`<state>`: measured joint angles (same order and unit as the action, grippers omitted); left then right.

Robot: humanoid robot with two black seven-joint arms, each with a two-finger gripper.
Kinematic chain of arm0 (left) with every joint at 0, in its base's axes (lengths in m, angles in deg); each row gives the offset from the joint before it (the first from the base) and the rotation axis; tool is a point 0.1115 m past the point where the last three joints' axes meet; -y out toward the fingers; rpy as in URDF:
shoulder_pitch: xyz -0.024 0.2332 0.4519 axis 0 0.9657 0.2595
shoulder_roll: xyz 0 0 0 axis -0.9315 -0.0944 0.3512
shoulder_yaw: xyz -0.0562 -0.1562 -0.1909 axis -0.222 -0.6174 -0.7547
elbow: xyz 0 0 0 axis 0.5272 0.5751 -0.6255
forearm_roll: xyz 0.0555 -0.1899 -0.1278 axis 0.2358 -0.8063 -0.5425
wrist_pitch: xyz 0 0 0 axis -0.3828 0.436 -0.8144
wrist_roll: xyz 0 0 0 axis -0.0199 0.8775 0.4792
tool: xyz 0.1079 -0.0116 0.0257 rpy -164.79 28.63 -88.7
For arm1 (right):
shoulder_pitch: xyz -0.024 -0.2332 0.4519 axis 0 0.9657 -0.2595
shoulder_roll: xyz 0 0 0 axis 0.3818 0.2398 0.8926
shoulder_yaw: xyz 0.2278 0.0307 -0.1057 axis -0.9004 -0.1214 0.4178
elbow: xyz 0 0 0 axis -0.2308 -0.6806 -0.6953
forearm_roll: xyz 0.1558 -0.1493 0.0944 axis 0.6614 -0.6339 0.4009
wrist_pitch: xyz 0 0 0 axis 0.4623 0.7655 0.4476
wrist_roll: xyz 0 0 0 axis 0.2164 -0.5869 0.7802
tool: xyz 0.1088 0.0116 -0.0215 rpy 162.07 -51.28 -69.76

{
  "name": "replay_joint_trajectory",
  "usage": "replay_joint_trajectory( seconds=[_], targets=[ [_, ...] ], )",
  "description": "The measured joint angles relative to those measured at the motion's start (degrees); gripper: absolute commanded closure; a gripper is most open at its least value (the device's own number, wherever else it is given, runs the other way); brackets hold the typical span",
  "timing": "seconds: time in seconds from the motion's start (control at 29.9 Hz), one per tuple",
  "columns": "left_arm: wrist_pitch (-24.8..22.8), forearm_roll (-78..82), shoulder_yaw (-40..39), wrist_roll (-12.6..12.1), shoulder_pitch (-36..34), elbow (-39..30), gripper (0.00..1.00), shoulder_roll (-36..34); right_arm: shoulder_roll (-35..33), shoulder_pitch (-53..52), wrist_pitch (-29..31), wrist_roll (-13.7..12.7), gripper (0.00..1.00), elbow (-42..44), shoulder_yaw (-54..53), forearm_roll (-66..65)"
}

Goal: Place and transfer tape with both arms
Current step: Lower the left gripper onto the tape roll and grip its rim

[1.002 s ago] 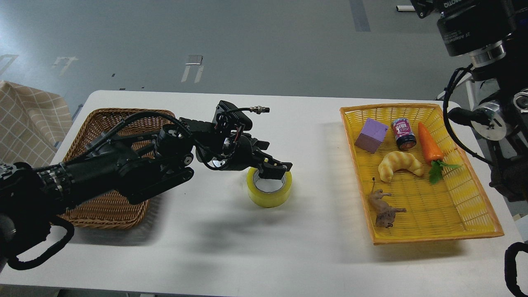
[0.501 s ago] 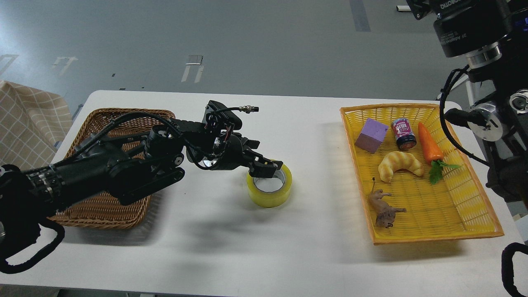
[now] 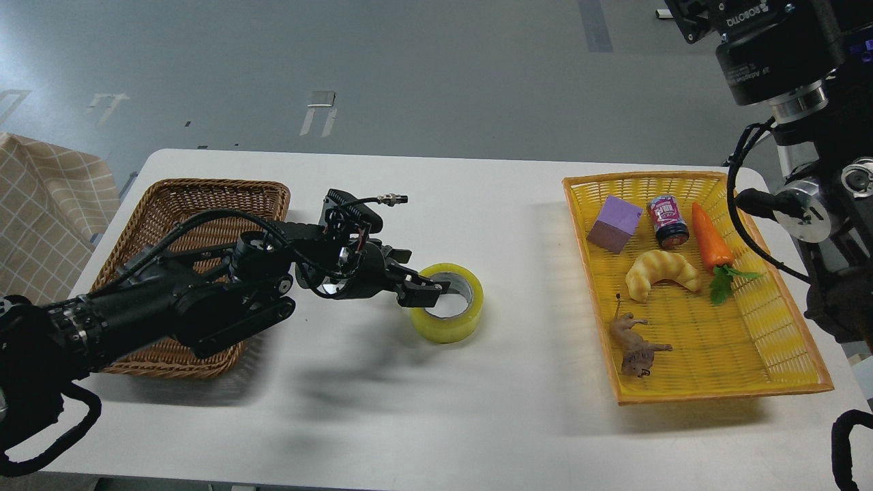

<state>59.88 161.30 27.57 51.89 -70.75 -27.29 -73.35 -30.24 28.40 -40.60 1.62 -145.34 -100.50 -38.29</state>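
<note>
The tape (image 3: pixel 458 320), a yellow roll with a grey-white core, lies flat on the white table (image 3: pixel 436 409) near its middle. My left gripper (image 3: pixel 426 290) comes in from the left and sits low at the roll's left rim, its fingers apart; the roll rests on the table. My right arm (image 3: pixel 798 204) stands high at the right edge. Only the right gripper's body marked ROBOTIQ (image 3: pixel 750 17) shows at the top edge, and its fingers are cut off.
A brown wicker basket (image 3: pixel 204 194) stands at the left under my left arm. A yellow tray (image 3: pixel 771 354) at the right holds a purple block (image 3: pixel 615 224), a can (image 3: pixel 667 219), a carrot (image 3: pixel 709 239), a croissant (image 3: pixel 660 273) and a toy animal (image 3: pixel 634 344).
My left gripper has drawn back to the left and down, from over the roll's core to its left rim. The tape has stayed in place. The right arm shifted slightly.
</note>
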Motion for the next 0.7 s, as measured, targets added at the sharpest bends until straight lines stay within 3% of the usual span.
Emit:
replay_joint_trajectory(
  seconds=[0.43, 0.57, 0.6, 0.63, 0.7],
  targets=[
    [0.05, -0.73, 0.35, -0.08, 1.66, 0.22, 0.05, -0.13, -0.30, 0.58, -0.27, 0.00, 0.00, -0.21, -0.15, -0.03],
    [0.18, -0.30, 0.81, -0.09, 1.73, 0.28, 0.26, -0.17, -0.30, 1.11, -0.29, 0.00, 0.00, -0.47, -0.17, -0.03],
    [0.18, -0.22, 1.16, -0.03, 1.72, 0.28, 0.37, -0.22, -0.30, 1.18, -0.29, 0.00, 0.00, -0.52, -0.19, -0.03],
    [0.20, -0.18, 1.46, 0.01, 1.70, 0.28, 0.37, -0.26, -0.32, 1.22, -0.29, 0.00, 0.00, -0.55, -0.24, -0.03],
    [0.21, -0.14, 1.76, 0.04, 1.45, 0.28, 0.49, -0.30, -0.57, 1.30, -0.29, 0.00, 0.00, -0.63, -0.51, -0.03]
  ],
)
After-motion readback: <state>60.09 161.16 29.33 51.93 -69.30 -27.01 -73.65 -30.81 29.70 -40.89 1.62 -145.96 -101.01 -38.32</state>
